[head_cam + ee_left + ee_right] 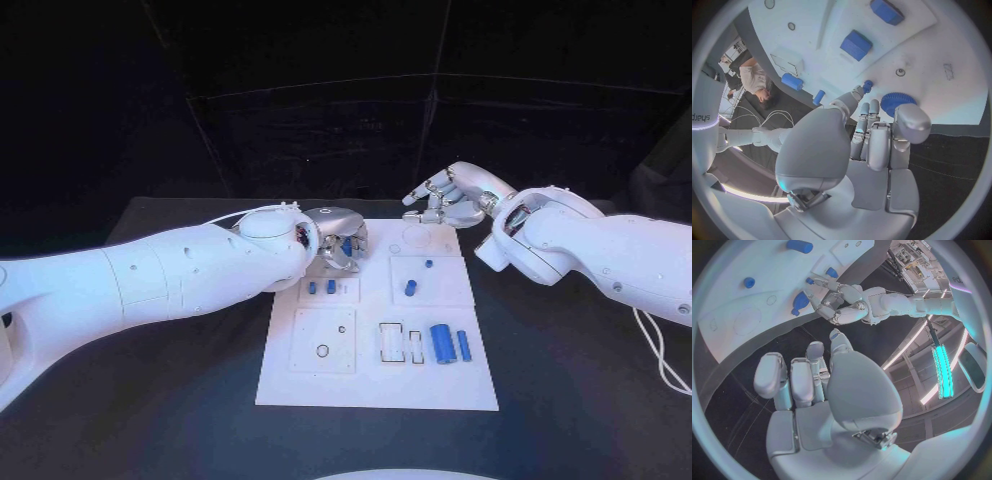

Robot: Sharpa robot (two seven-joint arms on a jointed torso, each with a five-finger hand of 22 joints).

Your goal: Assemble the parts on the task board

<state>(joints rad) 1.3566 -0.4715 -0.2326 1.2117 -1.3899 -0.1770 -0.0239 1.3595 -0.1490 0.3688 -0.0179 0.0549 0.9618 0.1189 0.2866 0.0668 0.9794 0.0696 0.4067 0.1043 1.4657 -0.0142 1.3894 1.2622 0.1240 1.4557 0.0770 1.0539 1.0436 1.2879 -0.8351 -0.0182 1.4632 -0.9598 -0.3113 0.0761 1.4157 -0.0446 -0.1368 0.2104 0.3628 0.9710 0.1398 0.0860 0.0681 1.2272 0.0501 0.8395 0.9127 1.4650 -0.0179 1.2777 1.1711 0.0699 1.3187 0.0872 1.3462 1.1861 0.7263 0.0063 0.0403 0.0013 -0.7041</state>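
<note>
The white task board (378,385) lies mid-table. My left hand (338,243) hovers over its far left corner and pinches a blue ridged round part (893,101) between thumb and fingers; that part (348,243) shows as a blue spot inside the hand. Near the fingertips, a small blue peg (867,86) stands on the board (942,45). My right hand (450,202) hangs above the board's far edge with its fingers (801,375) loosely apart and nothing in them. Two blue pegs (320,287) stand just in front of the left hand.
More blue parts sit on the board: a short piece (410,288), a small peg (428,265), and two cylinders lying flat beside rectangular slots (402,343). A ring outline (323,349) marks the near left panel. Black table surrounds the board.
</note>
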